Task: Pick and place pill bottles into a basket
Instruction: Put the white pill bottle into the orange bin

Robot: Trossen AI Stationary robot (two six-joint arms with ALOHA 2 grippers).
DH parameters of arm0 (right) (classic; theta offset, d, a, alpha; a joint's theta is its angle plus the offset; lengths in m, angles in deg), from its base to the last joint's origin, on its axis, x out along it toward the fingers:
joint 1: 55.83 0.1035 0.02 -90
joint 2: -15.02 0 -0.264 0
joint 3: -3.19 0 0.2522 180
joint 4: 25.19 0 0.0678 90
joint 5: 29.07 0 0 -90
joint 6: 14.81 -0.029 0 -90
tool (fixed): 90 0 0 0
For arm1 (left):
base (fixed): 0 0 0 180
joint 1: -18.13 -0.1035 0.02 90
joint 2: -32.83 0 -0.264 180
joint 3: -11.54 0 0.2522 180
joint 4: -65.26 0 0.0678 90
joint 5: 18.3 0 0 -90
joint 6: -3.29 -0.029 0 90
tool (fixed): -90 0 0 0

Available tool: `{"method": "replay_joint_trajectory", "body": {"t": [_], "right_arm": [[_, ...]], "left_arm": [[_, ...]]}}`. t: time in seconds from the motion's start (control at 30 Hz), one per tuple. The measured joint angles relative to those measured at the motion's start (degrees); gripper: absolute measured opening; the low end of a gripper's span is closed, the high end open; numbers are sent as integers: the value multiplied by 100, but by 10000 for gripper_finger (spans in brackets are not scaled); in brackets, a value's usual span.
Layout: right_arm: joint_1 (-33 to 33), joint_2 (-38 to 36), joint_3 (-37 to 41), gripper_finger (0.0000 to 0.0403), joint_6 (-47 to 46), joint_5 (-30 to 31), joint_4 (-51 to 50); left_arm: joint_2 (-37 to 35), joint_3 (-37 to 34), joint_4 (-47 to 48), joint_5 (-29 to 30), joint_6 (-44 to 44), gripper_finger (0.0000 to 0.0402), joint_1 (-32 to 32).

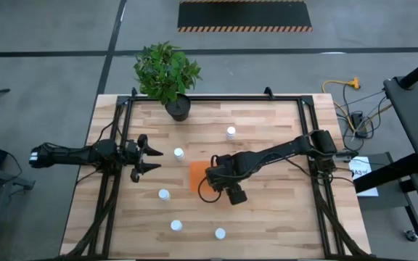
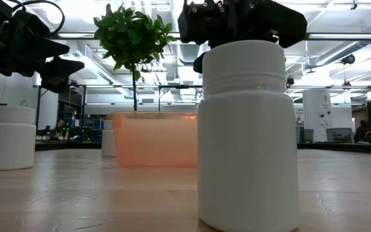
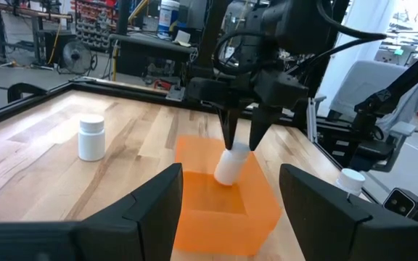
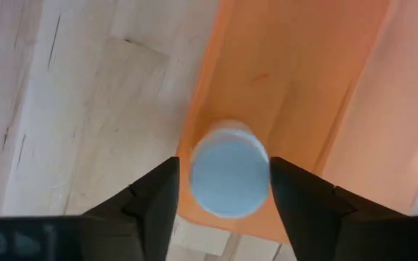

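Low view puts 1 pill bottle point(image 2: 248, 135) right at the lens, standing upright on the table point(image 2: 108, 200), with the orange basket point(image 2: 154, 138) farther back and 3 more bottles to its left; the bottle held over the basket is hidden from this camera. The left wrist view fills that gap: the right gripper point(image 3: 242, 136) hangs above the basket point(image 3: 227, 196) with its 2 fingers pinching a bottle point(image 3: 230, 165) by the cap, tilted, its base down inside the orange walls. The right wrist view looks straight down on that same cap point(image 4: 228, 178) between the fingers point(image 4: 151, 196), over the basket's inner edge. Only the high view lays out the rest: 5 bottles stand loose on the wood around the basket point(image 1: 197, 174), 1 near the plant point(image 1: 167, 72) at the far edge. The left gripper point(image 1: 151, 157) waits at the left side, its fingers half open and empty.
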Motion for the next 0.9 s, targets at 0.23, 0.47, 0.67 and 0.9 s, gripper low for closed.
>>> {"method": "replay_joint_trajectory", "body": {"t": [0.23, 0.47, 0.67, 0.9], "right_arm": [[0, -15, 0, 230, 3, -5, -24], [-20, -389, 2, 228, 106, -7, -46], [-286, -921, 1, 228, -242, -21, -33], [-784, -1361, 4, 228, -695, -7, 131]], "left_arm": [[0, -1, 2, -1, 1, 212, -1], [0, -1, 0, -1, -1, 212, -1], [0, 0, 2, -1, -1, 212, -2], [0, 0, 0, 1, -1, 212, -2]]}}
